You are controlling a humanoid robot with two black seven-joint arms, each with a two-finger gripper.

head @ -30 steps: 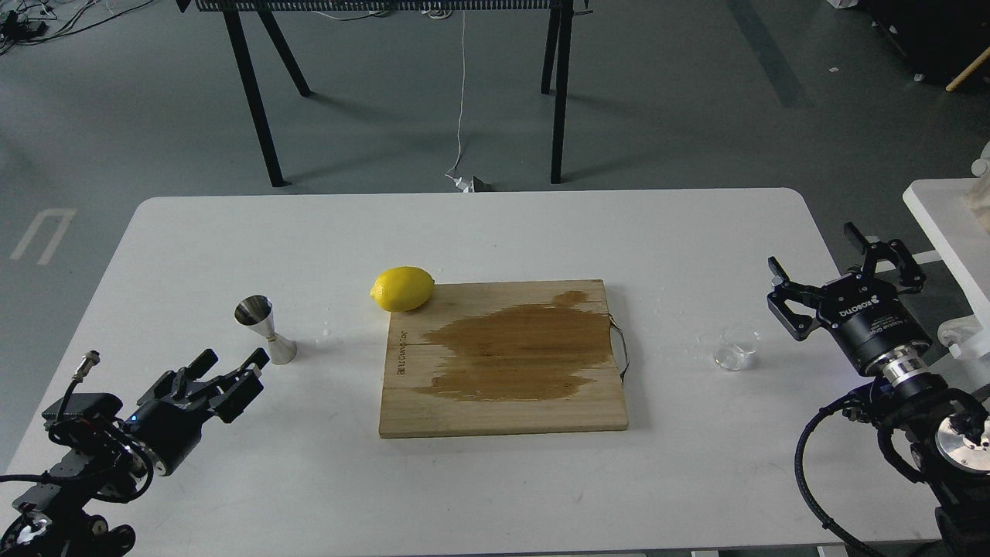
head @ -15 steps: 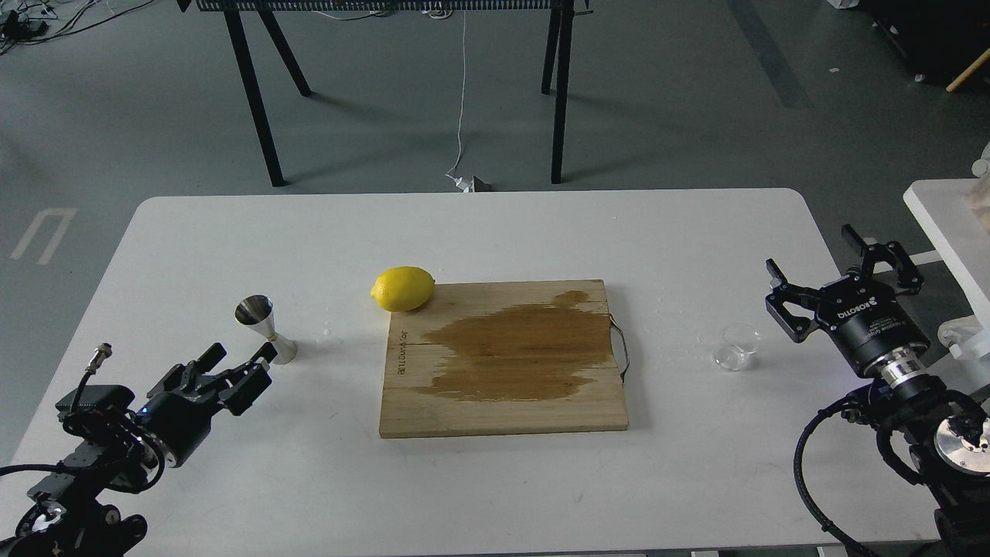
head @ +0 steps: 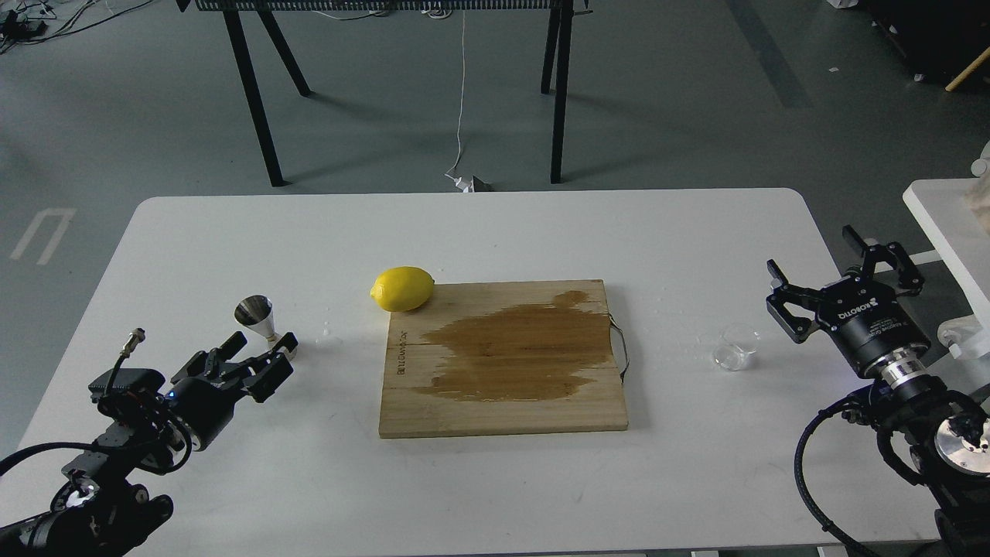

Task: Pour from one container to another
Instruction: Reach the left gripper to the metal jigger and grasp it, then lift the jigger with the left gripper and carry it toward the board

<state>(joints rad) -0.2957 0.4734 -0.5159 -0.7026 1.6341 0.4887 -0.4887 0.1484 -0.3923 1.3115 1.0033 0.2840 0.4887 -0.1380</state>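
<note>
A wooden cutting board with a dark wet stain across its middle lies on the white table and serves as the landmark here. The steel jigger stands upright well to the left of the board. The left gripper sits just in front of the jigger's base, its fingers spread apart with nothing between them; the base is partly hidden behind one fingertip, so contact may or may not exist. The clear glass cup stands upright to the right of the board, apart from its wire handle. The right gripper hovers beyond the cup, fingers wide and empty. A lemon rests against the board's far left corner.
</note>
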